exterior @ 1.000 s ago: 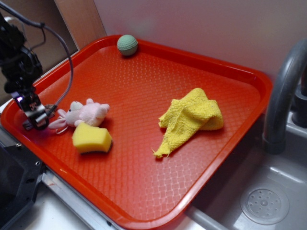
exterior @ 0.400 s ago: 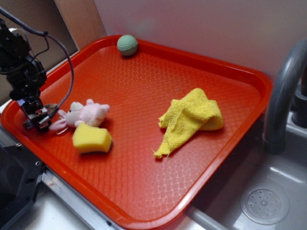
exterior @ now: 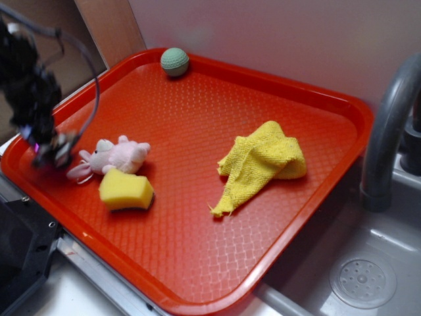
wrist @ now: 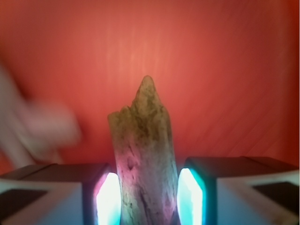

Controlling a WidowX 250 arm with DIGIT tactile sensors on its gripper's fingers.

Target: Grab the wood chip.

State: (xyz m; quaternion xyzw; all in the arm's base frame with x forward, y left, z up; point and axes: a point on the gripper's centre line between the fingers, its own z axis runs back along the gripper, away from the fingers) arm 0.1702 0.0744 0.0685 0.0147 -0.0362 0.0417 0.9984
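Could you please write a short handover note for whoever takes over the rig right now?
Gripper: shut on the wood chip, one finger on each side of it; the chip's tapered tip sticks out ahead.
Place: over the left edge of the red tray, beside the pink plush; the exterior view is blurred there, so lift height is unclear.
Done: chip grasped.
Left: confirm the chip is clear of the tray and the hold is steady.

No readable text in either view.

The textured red plastic tray (exterior: 197,197), the folded yellow cloth (exterior: 263,161) and the rough brown-grey wood chip (wrist: 143,154) carry no lettering, labels or numbers, though motion blur may hide small marks on the arm.
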